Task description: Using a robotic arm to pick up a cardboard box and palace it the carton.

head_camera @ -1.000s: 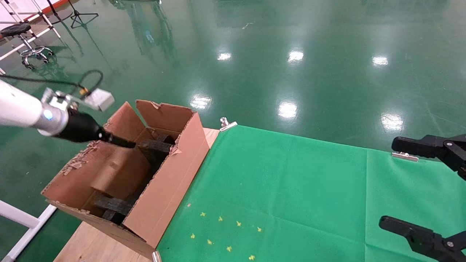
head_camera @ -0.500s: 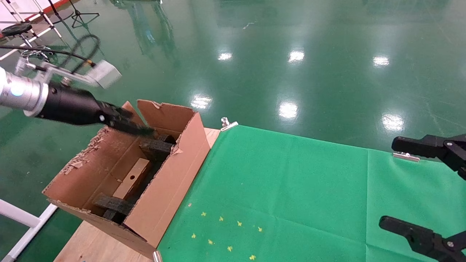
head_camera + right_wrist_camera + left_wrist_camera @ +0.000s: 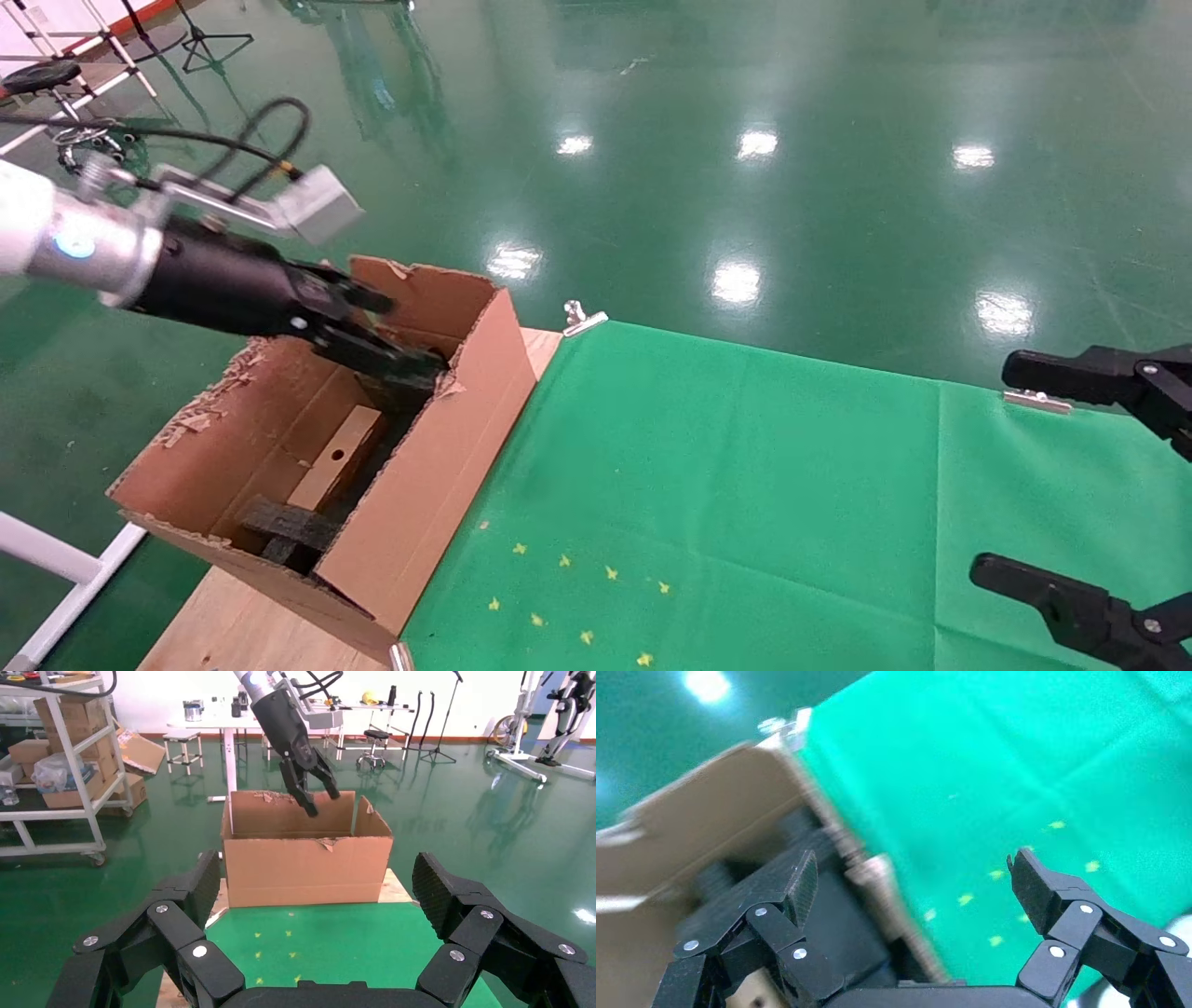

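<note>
Your left gripper [image 3: 396,331] is hovering spread and empty over the carton [image 3: 438,466] at left of frame. The cardboard box [image 3: 337,457] is lying inside it, so placing looks done; next, clear the rim. Right gripper [image 3: 1052,475] is idling spread, lower right.

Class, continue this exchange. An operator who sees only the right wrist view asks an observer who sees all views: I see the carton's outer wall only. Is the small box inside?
Observer: Yes; the cardboard box lies inside the carton, round hole facing up.
Operator: Anything else inside?
Observer: Black foam pieces, one at the box's near end.
Operator: Is the left gripper touching it?
Observer: No; the left gripper is open above the carton's far end, clear of the box. Right gripper parked, open.
</note>
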